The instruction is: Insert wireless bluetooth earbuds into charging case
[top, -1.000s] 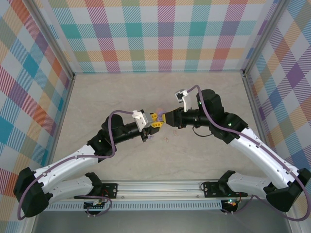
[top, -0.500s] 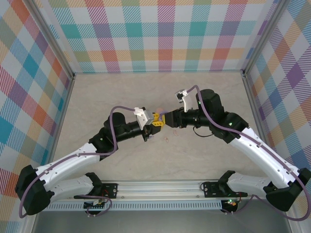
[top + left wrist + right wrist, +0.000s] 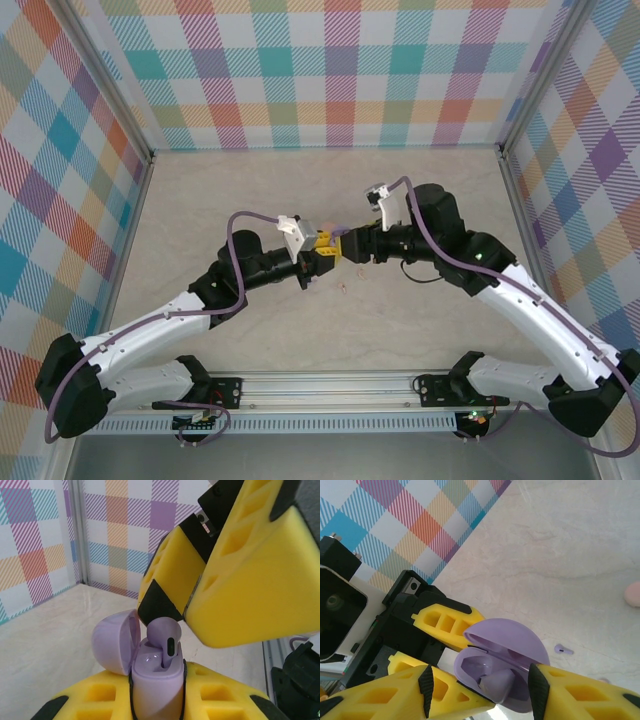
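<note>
Above the middle of the table (image 3: 420,200), the charging case (image 3: 155,680) serves as the reference for every position below.

On the near-left side of the case, the left gripper (image 3: 322,254) is clenched on the case body, with one yellow finger on each flank. The left wrist view shows the case upright, its lid (image 3: 114,640) hinged open to the left. One purple earbud (image 3: 167,639) sits in the case, its rounded head protruding above the rim.

Just above and to the right of the case, the right gripper (image 3: 344,247) has its jaws parted. The right wrist view shows its black-tipped fingers (image 3: 425,685) standing clear on either side of the case and the seated bud, grasping nothing.

The right wrist view also shows two items that the left wrist view does not. A second purple earbud (image 3: 564,650) lies loose on the table beyond the case. Farther out, a pink rounded object (image 3: 634,593) is cut by the frame edge.

The overhead view shows both grippers meeting tip to tip at the case. The case is lifted off the table.
</note>
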Controlling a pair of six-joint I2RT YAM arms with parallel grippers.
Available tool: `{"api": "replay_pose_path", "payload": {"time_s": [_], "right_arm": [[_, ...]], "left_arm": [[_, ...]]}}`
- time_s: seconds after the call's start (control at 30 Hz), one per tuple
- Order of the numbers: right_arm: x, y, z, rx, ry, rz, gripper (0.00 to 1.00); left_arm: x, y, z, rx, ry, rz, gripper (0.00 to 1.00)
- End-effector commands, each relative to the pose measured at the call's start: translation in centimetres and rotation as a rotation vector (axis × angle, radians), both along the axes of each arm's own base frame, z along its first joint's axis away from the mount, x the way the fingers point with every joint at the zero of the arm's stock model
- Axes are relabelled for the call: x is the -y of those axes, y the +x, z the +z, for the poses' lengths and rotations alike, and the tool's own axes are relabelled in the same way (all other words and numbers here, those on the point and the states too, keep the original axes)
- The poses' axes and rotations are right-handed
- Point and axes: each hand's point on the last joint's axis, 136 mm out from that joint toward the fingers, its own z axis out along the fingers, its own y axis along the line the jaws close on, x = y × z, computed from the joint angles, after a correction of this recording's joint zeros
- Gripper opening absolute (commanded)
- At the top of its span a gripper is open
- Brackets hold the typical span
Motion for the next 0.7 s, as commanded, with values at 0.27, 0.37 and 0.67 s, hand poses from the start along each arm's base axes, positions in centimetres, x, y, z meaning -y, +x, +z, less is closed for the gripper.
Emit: {"api": "replay_pose_path", "payload": {"time_s": [0.27, 0.37, 0.67], "right_arm": [[2.1, -0.1, 2.0, 0.090, -0.002, -0.069, 0.40], [1.7, -0.3, 1.7, 0.075, -0.001, -0.048, 0.28], [0.6, -0.6, 1.2, 0.046, 0.011, 0.006, 0.17]], "left_arm": [[-0.3, -0.3, 1.6, -0.009, -0.086, 0.019, 0.01], [-0.3, -0.2, 1.5, -0.014, -0.084, 0.027, 0.01], [-0.3, -0.1, 1.5, -0.028, -0.085, 0.029, 0.01]]}}
